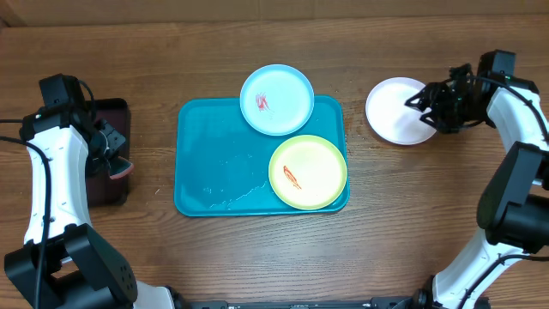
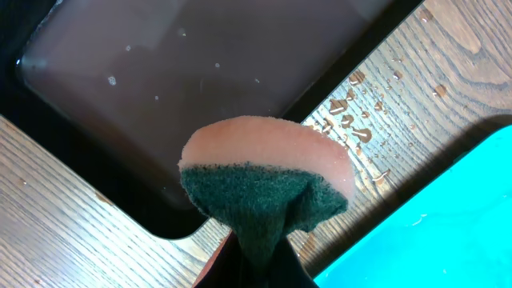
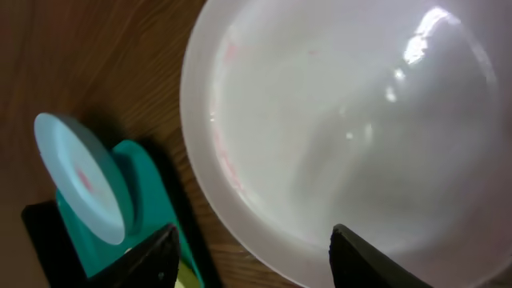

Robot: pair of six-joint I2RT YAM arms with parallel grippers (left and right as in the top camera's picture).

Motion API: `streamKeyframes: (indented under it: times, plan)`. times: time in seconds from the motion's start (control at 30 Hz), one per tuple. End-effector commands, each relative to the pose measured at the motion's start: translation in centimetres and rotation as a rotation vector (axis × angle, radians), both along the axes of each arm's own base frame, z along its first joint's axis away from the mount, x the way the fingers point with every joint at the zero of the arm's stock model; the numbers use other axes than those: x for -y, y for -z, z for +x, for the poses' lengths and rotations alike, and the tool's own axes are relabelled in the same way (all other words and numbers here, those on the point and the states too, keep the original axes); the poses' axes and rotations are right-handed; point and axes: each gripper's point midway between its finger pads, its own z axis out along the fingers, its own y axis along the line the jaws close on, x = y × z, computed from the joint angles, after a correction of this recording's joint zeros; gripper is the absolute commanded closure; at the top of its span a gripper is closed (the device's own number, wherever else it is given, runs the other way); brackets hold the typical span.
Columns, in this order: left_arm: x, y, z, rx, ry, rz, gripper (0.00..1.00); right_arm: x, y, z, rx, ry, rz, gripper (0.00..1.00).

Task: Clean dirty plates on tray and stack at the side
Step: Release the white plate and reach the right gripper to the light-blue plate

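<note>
Overhead view: large turquoise-blue rectangular plastic tray (image 1: pixel 214 154) at the middle of a brown wooden table (image 1: pixel 257 43), streaked with water near its front edge. Small round pale blue plastic plate (image 1: pixel 276 99) across the tray's far rim, partly inside and partly beyond, marked with a red smear. Small round yellow-green rimmed plastic plate (image 1: pixel 308 172) flat in the tray's near right corner, likewise smeared red. Small round white plastic plate (image 1: pixel 396 112) off the tray, alone on the wood just to the right of it, apart from the other two. Right gripper (image 1: pixel 429 107) over the right edge of that white plate. Left gripper (image 1: pixel 110 148) at the far left, above a smaller dark maroon-black tray (image 1: pixel 116 112).

Left wrist view: left gripper (image 2: pixel 256 260) clamped tight on a pink sponge with a dark green scouring face (image 2: pixel 268 180), held over the corner of the dark tray (image 2: pixel 200 72). Water droplets (image 2: pixel 352 120) on the wood between that corner and the turquoise tray's edge (image 2: pixel 432 232).

Right wrist view: right gripper (image 3: pixel 256 264) with black fingers (image 3: pixel 156 256) spread wide, nothing gripped between them, just above the white plate (image 3: pixel 344 120). Faint pink trace along the plate's inner rim, glossy highlights elsewhere. Pale blue plate (image 3: pixel 80 176) seen edge-on and tilted on the turquoise rim (image 3: pixel 144 200) in the background.
</note>
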Motion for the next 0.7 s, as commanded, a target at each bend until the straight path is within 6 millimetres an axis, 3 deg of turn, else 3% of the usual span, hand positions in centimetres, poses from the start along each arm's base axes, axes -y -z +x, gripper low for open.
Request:
streamKeyframes:
  times: [0.0, 0.17, 0.4, 0.57, 0.67]
  plan:
    - [0.1, 0.2, 0.1, 0.004, -0.003, -0.013, 0.96, -3.3, -2.8, 1.6, 0.117, -0.104, 0.048, 0.37]
    - [0.7, 0.2, 0.4, 0.022, 0.009, -0.049, 0.96, -8.5, -4.1, 4.2, 0.296, -0.259, -0.014, 0.30]
    - [0.9, 0.1, 0.8, 0.032, 0.045, -0.050, 0.96, -16.3, -3.3, 7.6, 0.491, -0.396, -0.415, 0.29]
    - [0.9, 0.1, 0.8, 0.032, 0.045, -0.050, 0.96, -22.2, -1.7, 8.9, 0.601, -0.425, -0.541, 0.29]
    - [1.2, 0.1, 0.9, 0.036, 0.059, -0.061, 0.96, -23.6, 0.1, 8.9, 0.601, -0.426, -0.607, 0.29]
